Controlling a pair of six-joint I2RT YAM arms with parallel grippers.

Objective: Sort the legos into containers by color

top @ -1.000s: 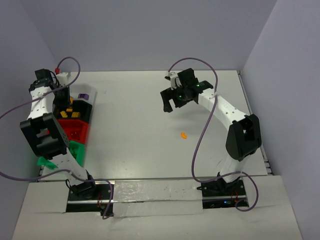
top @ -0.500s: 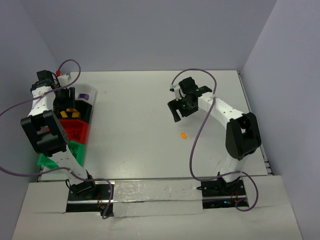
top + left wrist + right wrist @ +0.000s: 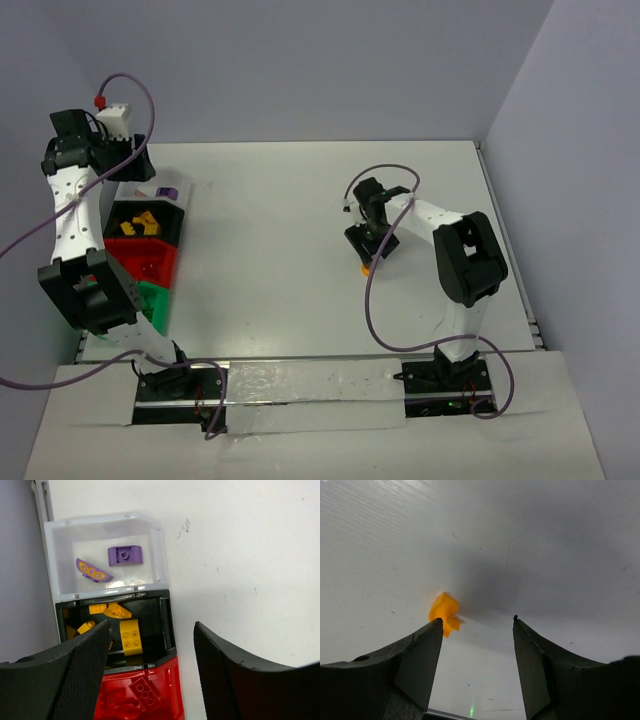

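Top view alone: both arms at once. The left arm is raised above the row of bins, and the green bin shows only here, nearest that arm's base. The right arm is bent low to the bench.
Left wrist view alone: the bin contents, lying below the left tool.
Clear bin: beyond the fingertips, holding a purple brick and a purple rounded piece with an orange pattern.
Black bin: under the left finger, holding yellow legos.
Red bin: nearest the wrist, between the fingers, holding red legos.
Right wrist view alone: the gap between the right tool and its piece.
Left tool state: fingers spread wide, gripping nothing, touching nothing.
Right tool state: fingers partly apart and close over the bench, nothing clamped.
Orange lego: on the bench at the tip of the finger seen on the left of the right wrist view, at the edge of the gap and well apart from the other finger. Whether it touches that tip I cannot tell.
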